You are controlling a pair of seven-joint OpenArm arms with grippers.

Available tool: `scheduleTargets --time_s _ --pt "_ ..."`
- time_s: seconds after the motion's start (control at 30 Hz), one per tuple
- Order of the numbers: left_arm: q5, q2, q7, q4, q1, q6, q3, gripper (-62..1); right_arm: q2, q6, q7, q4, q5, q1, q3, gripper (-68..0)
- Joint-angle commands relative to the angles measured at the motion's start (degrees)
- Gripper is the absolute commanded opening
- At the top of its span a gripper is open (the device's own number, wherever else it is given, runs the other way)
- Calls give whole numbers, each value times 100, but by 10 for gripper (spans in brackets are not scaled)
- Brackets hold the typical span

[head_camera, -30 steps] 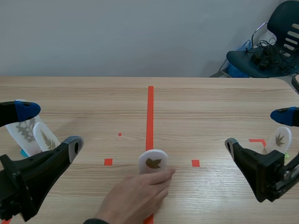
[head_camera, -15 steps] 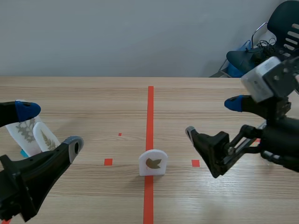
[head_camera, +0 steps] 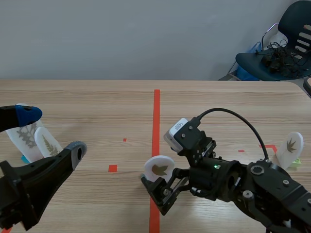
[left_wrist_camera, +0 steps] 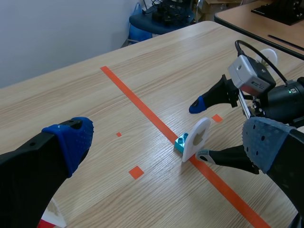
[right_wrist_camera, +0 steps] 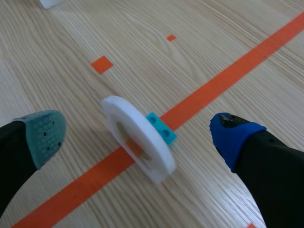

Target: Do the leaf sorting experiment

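A white card with a brown leaf (head_camera: 156,164) stands upright on a small blue base on the red centre line. My right gripper (head_camera: 161,172) is open around it, one finger on each side, neither touching; the right wrist view shows the card (right_wrist_camera: 124,116) edge-on between the fingers of that gripper (right_wrist_camera: 137,138). From the left wrist view, the card (left_wrist_camera: 197,137) is ahead, with the right arm's blue fingertip (left_wrist_camera: 196,105) beyond it. My left gripper (head_camera: 51,132) stays open and empty at the near left, also open in its own view (left_wrist_camera: 168,142).
Two white fern-leaf cards (head_camera: 24,138) (head_camera: 47,144) stand at the left edge behind the left gripper. Another brown-leaf card (head_camera: 291,145) stands on a green base at the far right. A dark chair (head_camera: 277,53) with cables is beyond the table's right corner.
A person's hand set the card on the centre line and withdrew. My right arm swung in from the right edge to the centre, and its open fingers now straddle the card.
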Motion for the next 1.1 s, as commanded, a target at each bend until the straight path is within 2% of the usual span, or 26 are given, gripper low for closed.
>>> scheduleTargets --time_s 0.0,0.1,0.37,0.43,0.6,0.67,0.8,0.9,0.97,1.07 --pt "-33 28 -61 22 -7 -15 -15 14 35 -39 59 164 -37 52 13 -168" --pt "-33 28 -61 22 -7 -15 -15 14 37 -39 -59 164 -74 48 -151 -334" --pt "-33 28 -63 22 -7 -15 -15 14 42 -59 -197 162 -74 26 -208 -604" --pt "-33 28 -63 22 -7 -15 -15 14 70 -59 -197 208 -74 37 -205 -646" --pt "-33 28 -63 22 -7 -15 -15 14 214 -70 -568 874 -66 -57 109 -654" --pt "-33 28 -63 22 -7 -15 -15 14 280 -216 -791 1316 22 -240 459 -654" --pt "-33 28 -63 22 -7 -15 -15 14 286 -680 -953 1915 442 -831 1351 -654" --pt "-33 28 -61 22 -7 -15 -15 14 205 -960 -953 2065 695 -1274 2037 -654" --pt "-33 28 -61 22 -7 -15 -15 14 98 -1034 -1001 2063 741 -1508 2514 -654" --pt "-33 28 -61 22 -7 -15 -15 14 -70 -1281 -1010 2057 927 -1790 3180 -654"
